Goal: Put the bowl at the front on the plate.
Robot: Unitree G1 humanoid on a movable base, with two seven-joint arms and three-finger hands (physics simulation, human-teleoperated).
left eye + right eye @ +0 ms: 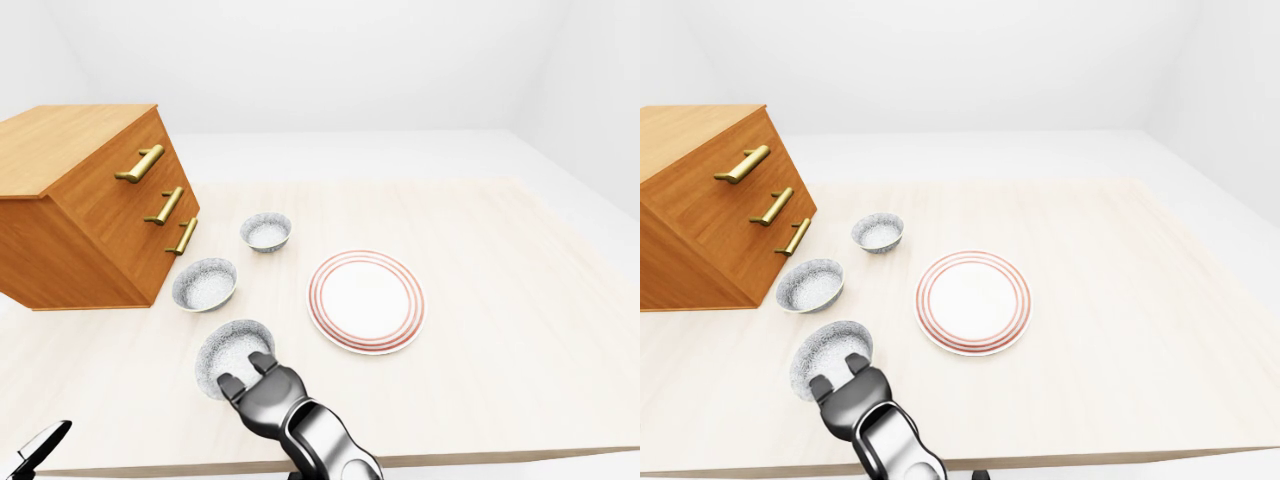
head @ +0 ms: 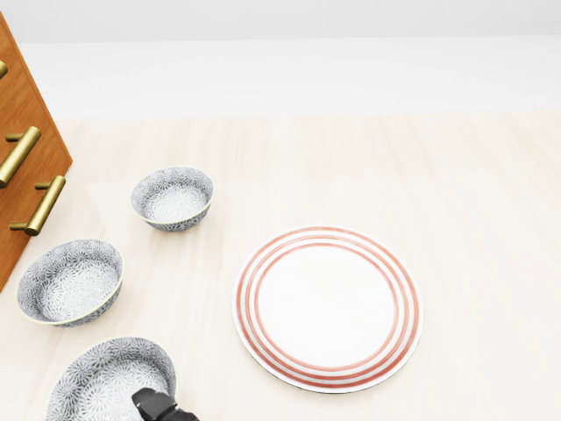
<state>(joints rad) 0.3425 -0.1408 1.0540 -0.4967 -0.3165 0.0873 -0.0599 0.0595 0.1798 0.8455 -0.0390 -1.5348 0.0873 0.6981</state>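
Note:
Three patterned grey bowls stand in a row left of the plate. The bowl lowest in the left-eye view (image 1: 232,345) sits on the table, and my right hand (image 1: 248,378) is at its near rim. Its dark fingers (image 1: 262,366) point up over that rim, open and not closed round it. The hand's top also shows at the bottom of the head view, against the same bowl (image 2: 101,381). The white plate with red rings (image 1: 366,300) lies to the right of the bowl, a short gap away, with nothing on it. A white and black part (image 1: 38,448) at the bottom left corner may be my left arm.
Two more bowls, one in the middle (image 1: 205,284) and one farther up (image 1: 266,231), lie between the nearest bowl and a wooden dresser (image 1: 90,200) with brass handles at the left. The table edge (image 1: 500,458) runs along the bottom.

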